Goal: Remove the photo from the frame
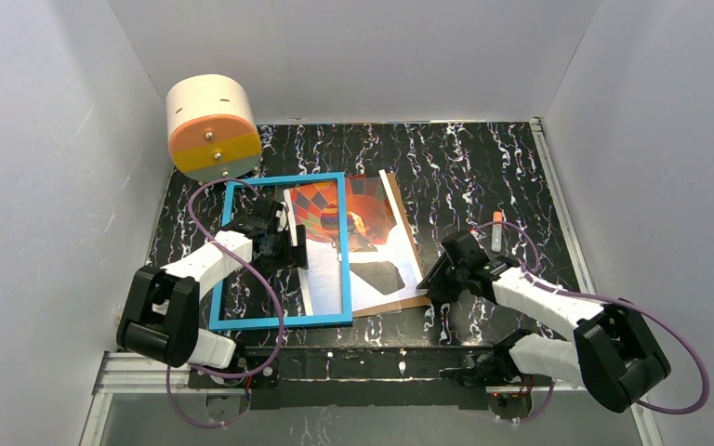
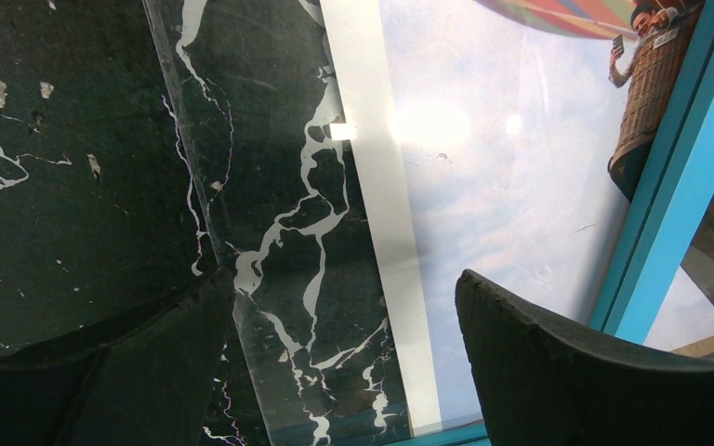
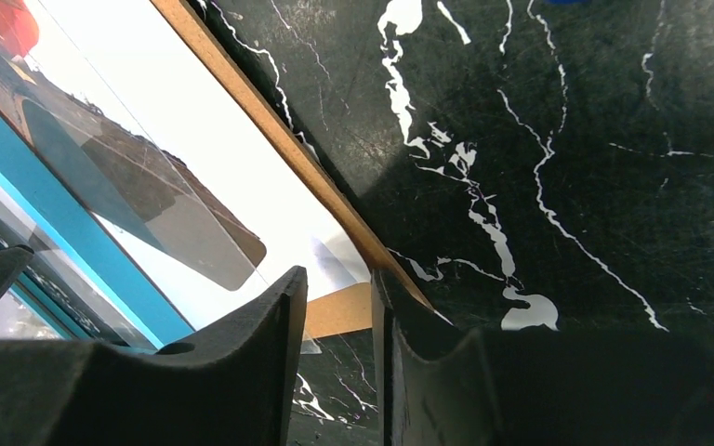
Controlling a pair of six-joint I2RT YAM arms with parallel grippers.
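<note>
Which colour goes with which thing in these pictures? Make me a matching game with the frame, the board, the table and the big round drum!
Things:
1. frame
2. board
3. table
4. drum

Colours:
A. black with white veins
B. cream on top, orange below
C. bright blue
D. plain brown

Pairs: 1-C, 2-D, 3-A, 4-B
</note>
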